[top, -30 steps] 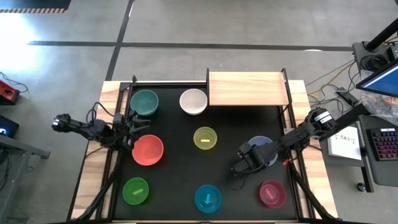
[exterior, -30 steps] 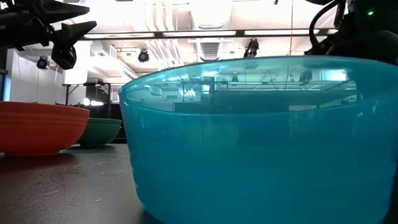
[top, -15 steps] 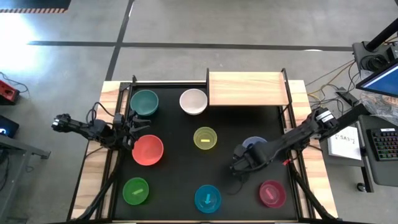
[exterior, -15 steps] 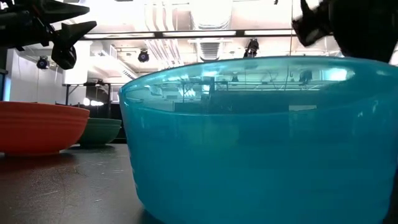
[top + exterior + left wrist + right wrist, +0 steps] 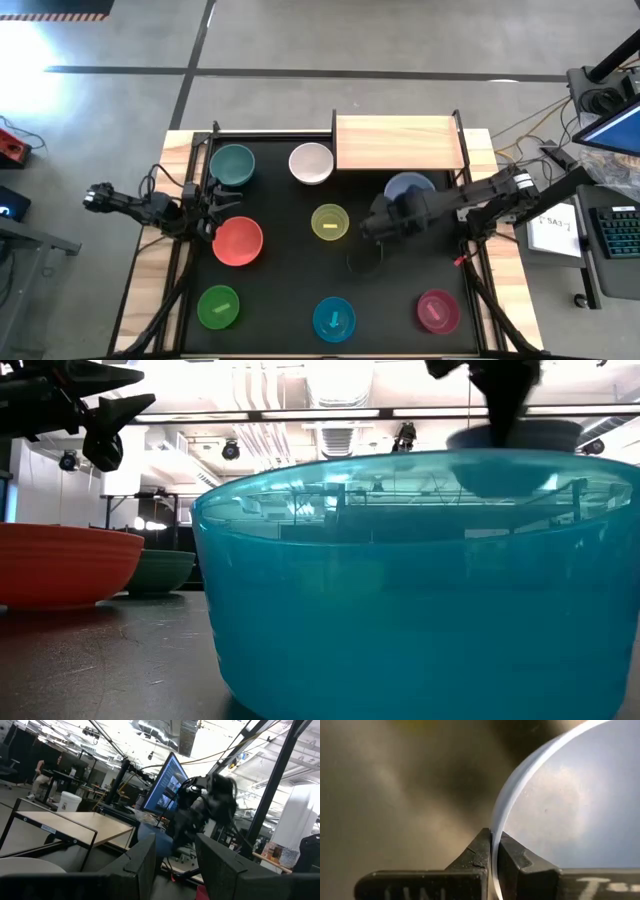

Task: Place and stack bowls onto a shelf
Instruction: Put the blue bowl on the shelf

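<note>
My right gripper [image 5: 385, 222] is shut on the pale blue bowl [image 5: 410, 185], which is in the air over the table's right half, just in front of the wooden shelf [image 5: 400, 142]. In the low view this bowl [image 5: 512, 460] shows behind the cyan bowl [image 5: 420, 580]. The teal [image 5: 232, 163], white [image 5: 311, 163], yellow [image 5: 330, 222], red [image 5: 237, 241], green [image 5: 219, 306], cyan [image 5: 334, 318] and magenta [image 5: 437, 310] bowls rest on their bases on the black tabletop. My left gripper [image 5: 215, 210] waits open beside the red bowl, above the table. My right gripper pinches the pale blue bowl's rim [image 5: 495, 836], one finger [image 5: 512, 854] inside the bowl and the other finger [image 5: 479, 851] outside the wall. The fingers point down from above. The bowl is lifted clear of the table, its opening up.
The shelf stands at the far edge, right of the white bowl, on thin black supports [image 5: 458, 150]. A monitor, a keyboard and cables lie beyond the table's right edge. Pale wooden borders [image 5: 150, 270] run along both sides of the tabletop.
My right gripper has risen and gone toward the far edge and the shelf, taking the pale blue bowl with it. The bowl, which sat on the table near the magenta bowl, now hangs lifted clear.
</note>
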